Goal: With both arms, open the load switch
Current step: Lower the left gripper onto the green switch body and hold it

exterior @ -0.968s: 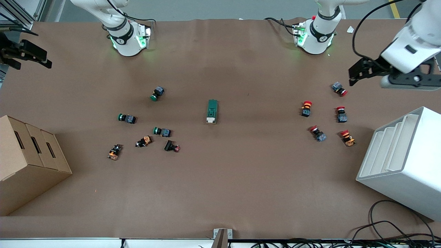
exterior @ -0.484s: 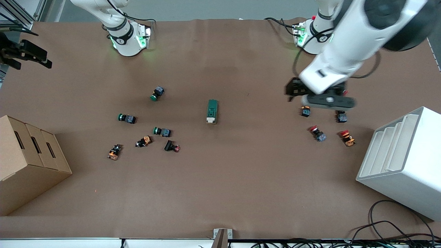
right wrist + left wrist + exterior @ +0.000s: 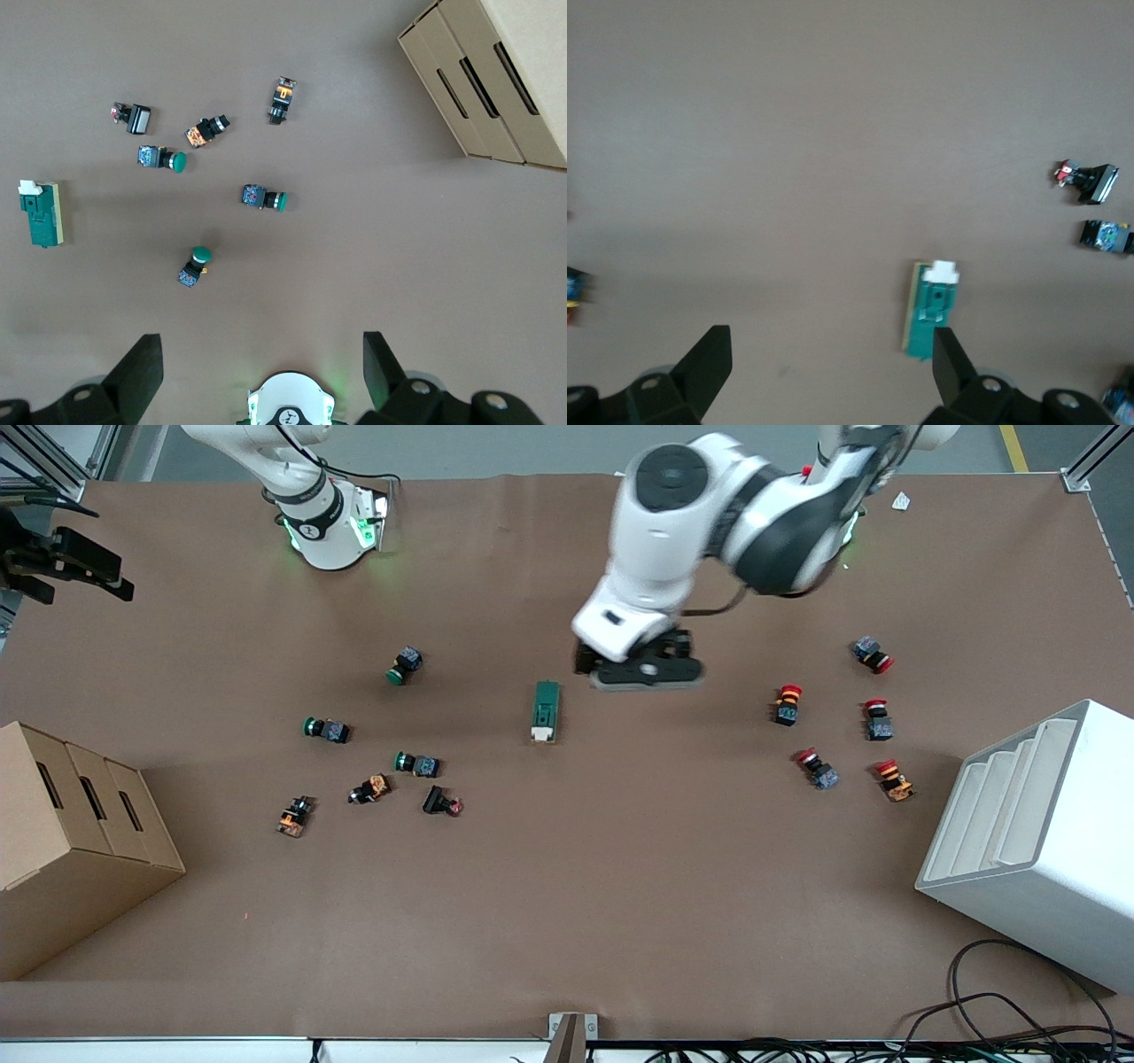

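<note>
The load switch (image 3: 546, 711), a dark-green rectangular block with a small white lever piece at the end nearer the front camera, lies flat on the brown table (image 3: 567, 903) near its middle. All places below are given relative to it.

Left gripper (image 3: 640, 670): in the air just beside the switch, toward the left arm's end of the table, over bare table surface. In the left wrist view its two black fingers (image 3: 709, 359) stand spread wide, holding nothing, with the switch (image 3: 931, 309) close to one fingertip.

Right gripper (image 3: 257, 363): fingers spread, empty. It waits high over the right arm's end of the table, well apart from the switch (image 3: 40, 213).

Green push buttons (image 3: 403, 665): scattered toward the right arm's end of the table from the switch, together with a few orange-bodied ones (image 3: 369, 788).

Red push buttons (image 3: 787, 703): a loose cluster toward the left arm's end.

Cardboard box (image 3: 71, 841): at the right arm's end, nearer the front camera than the switch.

White slotted rack (image 3: 1036, 841): at the left arm's end, also nearer the camera.
</note>
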